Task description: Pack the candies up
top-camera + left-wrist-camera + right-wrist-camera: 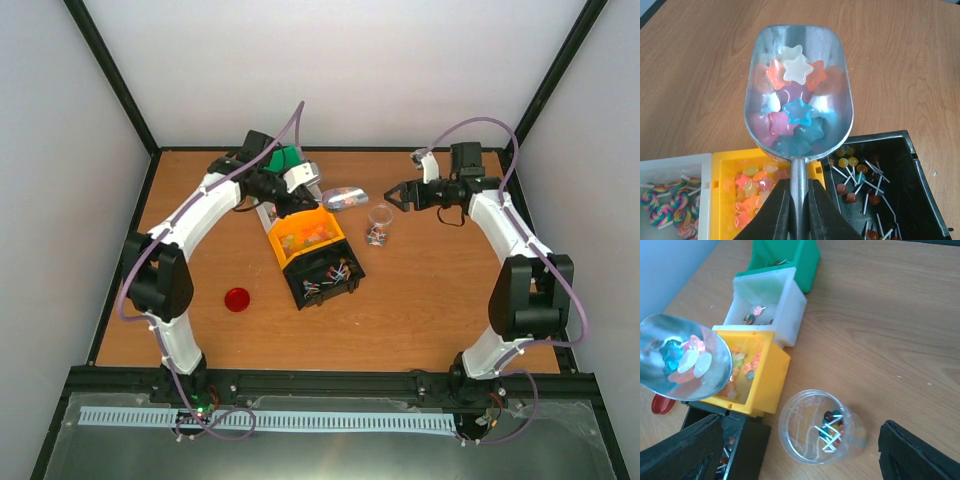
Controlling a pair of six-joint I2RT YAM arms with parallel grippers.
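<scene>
Metal scoop (799, 95) is loaded up, so this looks like the middle of a transfer. A heap of star candies (797, 107) in pink, orange, white and blue is held in its bowl. It's lifted clear above the yellow bin (717, 165), where the rest of the stars are lying. The left jaws are clamped tight on the scoop's thin handle, which is seen plainly in the left wrist view.

The right jaws are spread wide apart with nothing held. The clear cup (815, 427) is stood on the bench (430, 300) just ahead of them and isn't touched. A few lollipops (830, 422) are sat in the bottom of that cup. More lollipops are kept in the black bin (905, 145), and swirly ones in the white bin (790, 305).

Judging by all that, the scooping-out is done and the pour is what's up next. The scoop probably has to be carried over to the cup's mouth, then tipped slowly nose-down. Worth noting: the scoop's lip looks about as wide as the cup's opening, so it has to be aimed pretty dead centre or stars will be lost onto the bench. The cup looks light too, so it'd likely be better steadied by the right jaws before anything is poured.
</scene>
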